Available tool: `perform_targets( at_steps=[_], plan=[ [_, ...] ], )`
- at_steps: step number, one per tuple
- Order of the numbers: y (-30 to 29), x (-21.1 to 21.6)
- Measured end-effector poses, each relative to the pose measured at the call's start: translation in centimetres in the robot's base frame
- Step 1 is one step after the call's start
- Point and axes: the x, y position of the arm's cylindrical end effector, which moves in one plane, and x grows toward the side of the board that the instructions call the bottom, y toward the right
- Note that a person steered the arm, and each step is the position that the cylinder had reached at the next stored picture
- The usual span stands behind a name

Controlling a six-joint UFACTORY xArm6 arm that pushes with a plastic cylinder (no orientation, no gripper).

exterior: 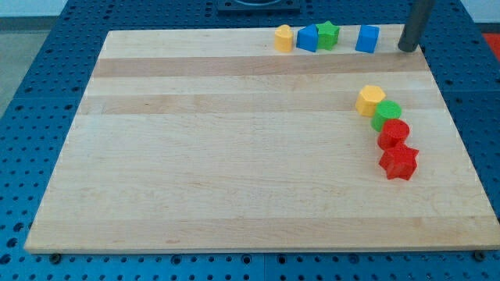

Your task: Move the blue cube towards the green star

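The blue cube (367,39) stands near the top edge of the wooden board, right of centre. The green star (328,34) is a short gap to its left, touching another blue block (308,38), with a yellow block (283,37) further left in the same row. My tip (406,48) is at the view's top right, just to the right of the blue cube with a small gap between them. The rod rises out of the view's top.
A curved line of blocks lies at the right: a yellow hexagon (371,101), a green round block (386,115), a red round block (394,133) and a red star (399,162). The wooden board (234,156) rests on a blue perforated table.
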Motion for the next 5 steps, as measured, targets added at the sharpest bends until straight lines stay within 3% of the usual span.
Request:
perform_targets(
  at_steps=[5],
  plan=[
    [-4.5,-0.9]
  ],
)
